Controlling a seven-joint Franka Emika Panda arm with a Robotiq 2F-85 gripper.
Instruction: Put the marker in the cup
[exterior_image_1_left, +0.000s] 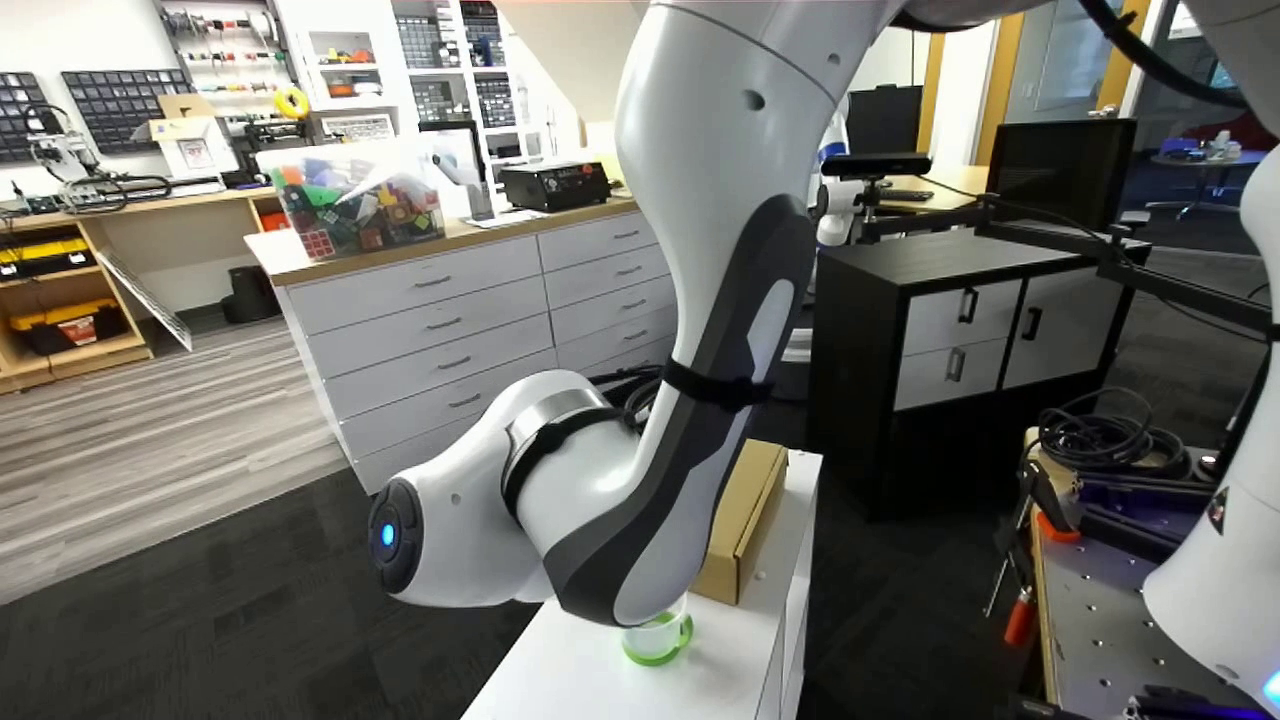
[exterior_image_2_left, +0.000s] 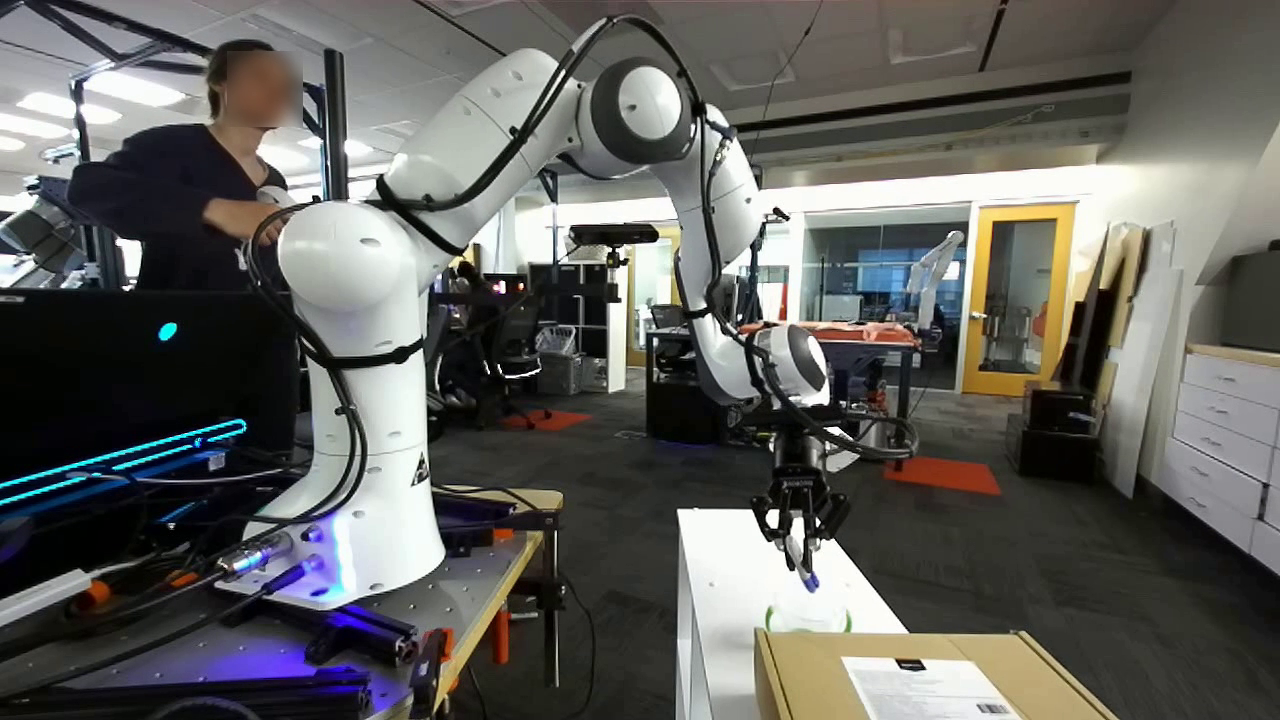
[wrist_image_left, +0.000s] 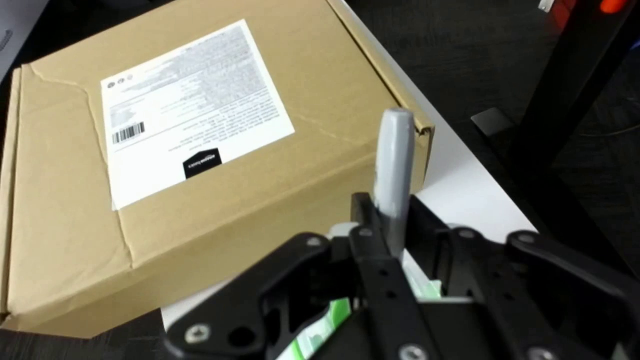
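And the gripper (wrist_image_left: 390, 215) is clamped on the marker (wrist_image_left: 394, 165), pale body pinched, blue end pointing down, tilted slightly! In an exterior view that end shows right at the cup (exterior_image_2_left: 808, 618); above the rim or inside it, I can't tell. The cup, translucent with green trim, stands on the white table (exterior_image_1_left: 745, 645), with the box (wrist_image_left: 320, 55) just beside it. Behind the arm's base (exterior_image_2_left: 365, 500), a person (exterior_image_2_left: 195, 185) stands.

On the white table (exterior_image_2_left: 735, 560) in an exterior view, a brown cardboard box (exterior_image_2_left: 815, 680) lies near; a translucent green-trimmed cup (exterior_image_2_left: 808, 614) stands just to its far side.
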